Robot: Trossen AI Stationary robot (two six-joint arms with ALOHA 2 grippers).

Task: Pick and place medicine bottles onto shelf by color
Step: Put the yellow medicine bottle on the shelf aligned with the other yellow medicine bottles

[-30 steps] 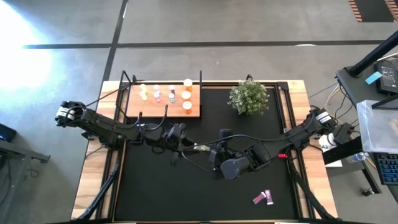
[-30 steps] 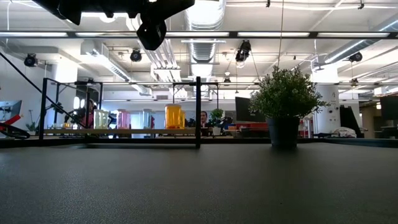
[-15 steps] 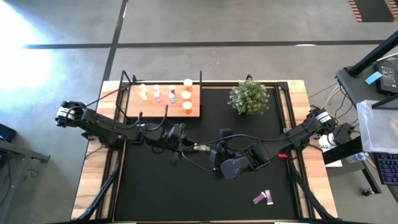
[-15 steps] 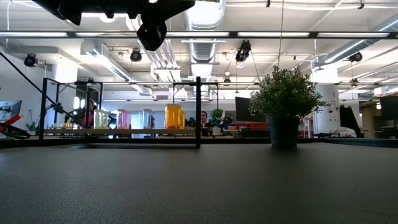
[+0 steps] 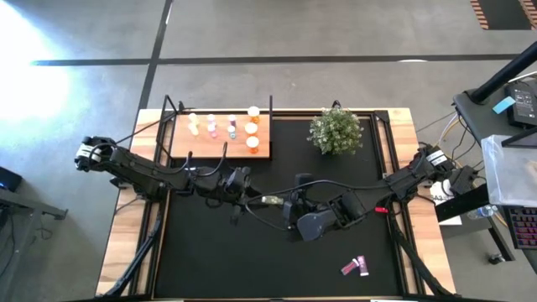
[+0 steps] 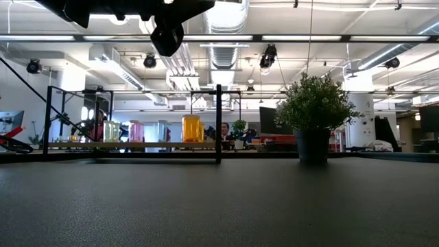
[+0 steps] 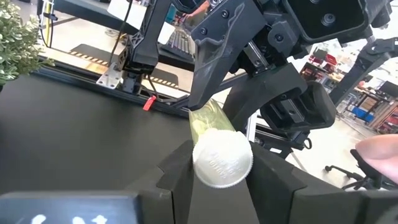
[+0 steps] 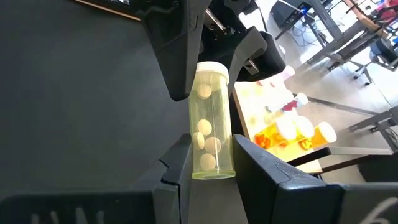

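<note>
While both grippers meet above the middle of the black mat (image 5: 210,252), the yellowish bottle (image 8: 209,121) is pinched between the right gripper (image 8: 205,163) at its base and the left gripper (image 7: 219,169) at its white cap (image 7: 222,157). From overhead the bottle is barely visible. It carries no readable label. Other bottles stand on the shelf (image 5: 180,147).
</note>
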